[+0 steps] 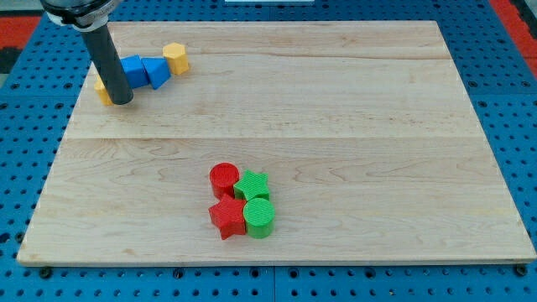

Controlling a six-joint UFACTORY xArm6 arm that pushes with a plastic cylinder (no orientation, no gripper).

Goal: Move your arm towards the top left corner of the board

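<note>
My tip [121,102] rests on the wooden board [336,109] near its top left corner. It stands right in front of a yellow block [102,91], which it mostly hides. Just to the tip's right lie a blue cube [134,70] and a blue wedge-shaped block [156,71], touching each other. A yellow hexagonal block [175,57] sits at the right end of that row.
Near the view's bottom centre is a tight cluster: a red cylinder [224,179], a green star [252,184], a red star [226,217] and a green cylinder [259,217]. A blue pegboard [503,84] surrounds the board.
</note>
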